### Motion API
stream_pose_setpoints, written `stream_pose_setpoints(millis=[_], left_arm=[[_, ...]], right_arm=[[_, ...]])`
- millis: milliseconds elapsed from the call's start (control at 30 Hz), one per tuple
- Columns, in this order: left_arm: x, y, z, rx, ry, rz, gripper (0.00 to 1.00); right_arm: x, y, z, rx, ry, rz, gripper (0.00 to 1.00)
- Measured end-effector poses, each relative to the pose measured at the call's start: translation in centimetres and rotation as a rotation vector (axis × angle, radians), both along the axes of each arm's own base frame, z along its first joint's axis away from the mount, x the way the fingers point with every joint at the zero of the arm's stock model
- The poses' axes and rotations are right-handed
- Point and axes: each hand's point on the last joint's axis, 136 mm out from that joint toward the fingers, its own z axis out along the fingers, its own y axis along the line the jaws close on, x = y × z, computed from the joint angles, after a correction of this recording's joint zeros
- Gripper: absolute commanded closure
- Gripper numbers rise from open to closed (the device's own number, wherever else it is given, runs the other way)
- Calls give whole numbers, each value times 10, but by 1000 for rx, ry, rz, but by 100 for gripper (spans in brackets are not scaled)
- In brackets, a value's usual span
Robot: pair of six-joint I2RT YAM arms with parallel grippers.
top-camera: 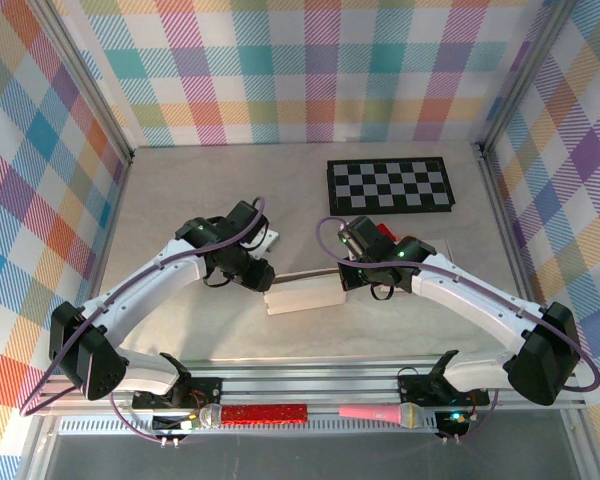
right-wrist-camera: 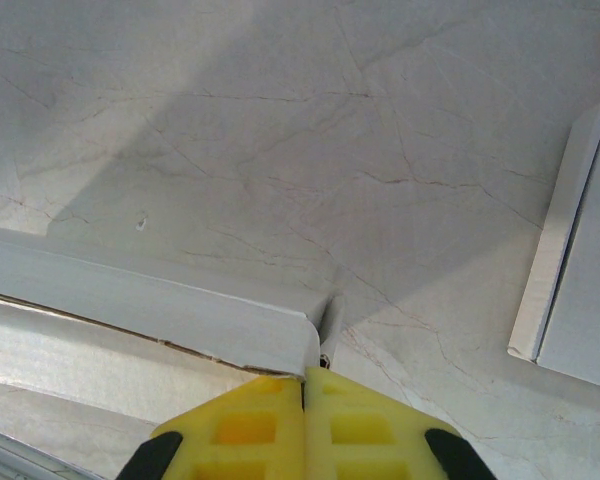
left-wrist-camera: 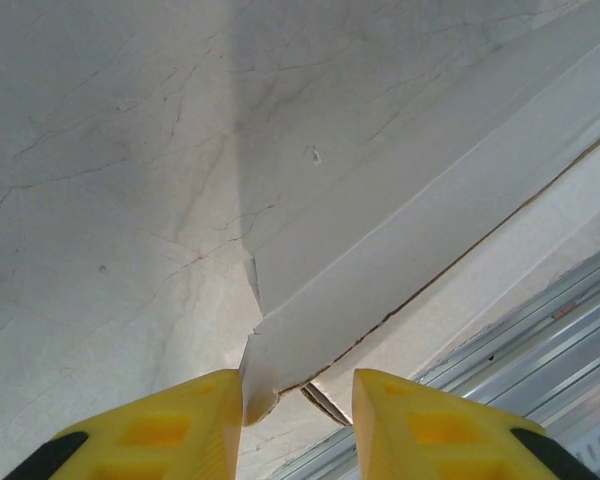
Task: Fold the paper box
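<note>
The box [top-camera: 302, 298], a long, low white carton with a seam gaping, lies front-centre on the tabletop [top-camera: 310, 340]. The left gripper [left-wrist-camera: 298, 388], released, straddles one end corner. The right gripper [right-wrist-camera: 305, 388], clenched, meets the other end.

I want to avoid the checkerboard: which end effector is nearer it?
Right. The right end effector is at the right end of the paper box, nearly in front of the checkerboard; the left end effector is at its left end, farther away.

White arm links [top-camera: 145, 290], black joints [top-camera: 92, 362], looping purple cables [top-camera: 325, 232], yellow end effector fingers [left-wrist-camera: 170, 430] with rectangular recesses
</note>
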Motion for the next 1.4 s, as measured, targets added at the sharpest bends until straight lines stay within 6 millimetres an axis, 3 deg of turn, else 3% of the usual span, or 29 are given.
stream_pose_setpoints(millis=[133,333,500,800,1033,1167,1400], left_arm=[[-2,1,0,8,3,-7,38],[-4,1,21,-17,-98,-155,33],[-1,-6,28,-10,-153,-304,32],[-1,-17,10,22,-162,-556,31],[-17,-36,-5,21,-129,-718,32],[-25,-43,-11,33,-116,-767,36],[-20,-43,-17,64,-131,-771,51]], right_arm=[[0,0,-1,-1,1,0,100],[0,0,-1,-1,0,0,100],[0,0,-1,-1,0,0,100],[0,0,-1,-1,0,0,100],[1,0,-1,-2,-1,-1,100],[1,0,0,-1,-2,-1,100],[1,0,-1,-2,-2,-2,100]])
